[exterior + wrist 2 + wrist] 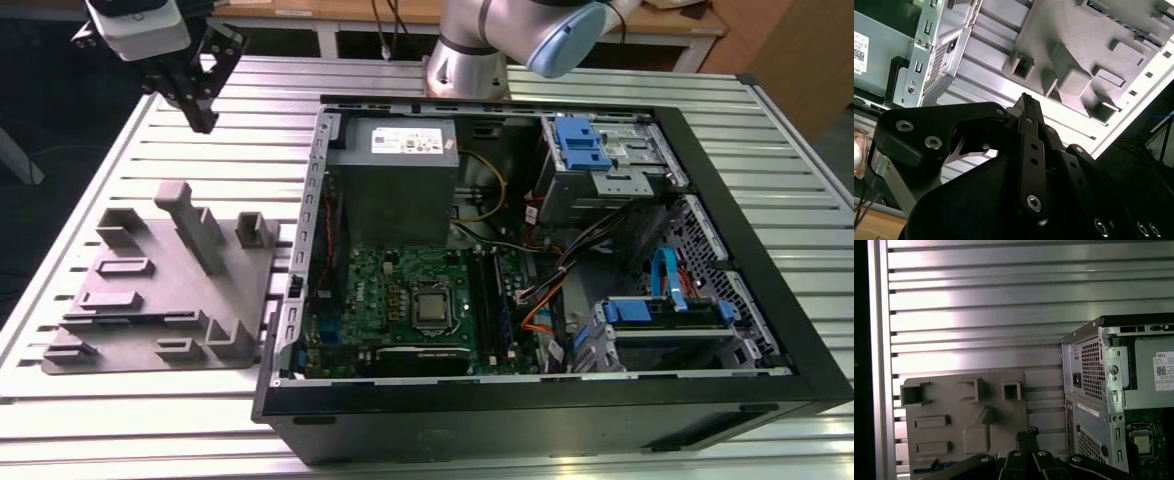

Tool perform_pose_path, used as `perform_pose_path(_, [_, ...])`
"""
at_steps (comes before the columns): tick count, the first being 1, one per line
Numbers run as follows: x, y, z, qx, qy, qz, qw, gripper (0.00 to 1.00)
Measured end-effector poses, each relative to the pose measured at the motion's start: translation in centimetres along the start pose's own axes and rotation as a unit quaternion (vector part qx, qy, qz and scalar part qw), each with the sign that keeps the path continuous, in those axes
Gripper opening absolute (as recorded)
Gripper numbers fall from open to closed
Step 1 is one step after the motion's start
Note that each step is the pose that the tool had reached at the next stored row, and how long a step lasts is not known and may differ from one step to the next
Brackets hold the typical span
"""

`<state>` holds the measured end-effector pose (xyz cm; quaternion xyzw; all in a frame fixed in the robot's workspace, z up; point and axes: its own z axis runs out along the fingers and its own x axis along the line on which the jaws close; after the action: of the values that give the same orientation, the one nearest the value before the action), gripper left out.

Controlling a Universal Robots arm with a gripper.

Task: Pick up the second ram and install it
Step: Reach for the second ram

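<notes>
at the near edge of the bench [134, 420]: open computer case [534, 420] lying on its side, black wall toward the exterior camera. grey holder tray [174, 290] lies flat on the bench just beside the case, on the exterior view's left, with its posts and pockets upright.

inside the case, near part: motherboard [387, 300], processor socket [434, 308] about its middle. just beside the socket, toward the exterior view's right, the memory slots [491, 300] run near-to-far as long, dark, narrow strips. i cannot tell whether the second ram sits in one of them; stick and slot do not separate here. further right is a drive cage [661, 315] with blue tabs, and cables [561, 265] lie between.

farther in: grey power supply [394, 185] against the case's far wall.

beyond the tray, over the bench's far corner on the exterior view's left: claw [204, 120] hangs in the air, well above the bench, apart from tray and case. claw clenched. second wrist view: claw [1024, 100], black fingers [1029, 150] meeting at one tip, with tray and the case's perforated corner past it. first wrist view: claw [1030, 432], the same closed tip, with tray and the case's back panel side by side on the slatted bench.

farthest: the arm's grey base column [467, 60] stands behind the case.
</notes>
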<state>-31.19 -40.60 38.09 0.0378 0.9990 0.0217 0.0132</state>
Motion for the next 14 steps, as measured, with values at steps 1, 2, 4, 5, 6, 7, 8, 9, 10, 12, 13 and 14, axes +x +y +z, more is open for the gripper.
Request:
perform_pose_path(1, [0.14,-0.05,0.01,0.0,0.0,0.0,1.0,0.07])
perform_pose_path(2, [0.24,-0.12,0.01,0.0,0.0,0.0,1.0,0.07])
perform_pose_path(4, [0.44,-0.25,0.02,0.0,0.0,0.0,1.0,0.07])
perform_pose_path(5, [0.52,-0.33,0.03,0.0,0.0,0.0,1.0,0.07])
perform_pose_path(6, [0.62,-0.41,0.04,0.0,0.0,0.0,1.0,0.07])
perform_pose_path(7, [0.72,-0.51,0.05,-0.0001,0.0,0.0,1.0,0.07])
perform_pose_path(8, [0.82,-0.59,0.05,0.0,0.0,0.0,1.0,0.07])
perform_pose_path(9, [0.92,-0.68,0.06,0.0,0.0,0.0,1.0,0.07])
perform_pose_path(10, [1.03,-0.75,0.07,0.0,0.0,0.0,1.0,0.07])
perform_pose_path(12, [1.22,-0.91,0.1,0.0,0.0,0.0,1.0,0.07])
perform_pose_path(13, [1.34,-0.98,0.11,0.0,0.0,0.0,1.0,0.07])
perform_pose_path(14, [1.45,-1.04,0.13,0.0,0.0,0.0,1.0,0.07])
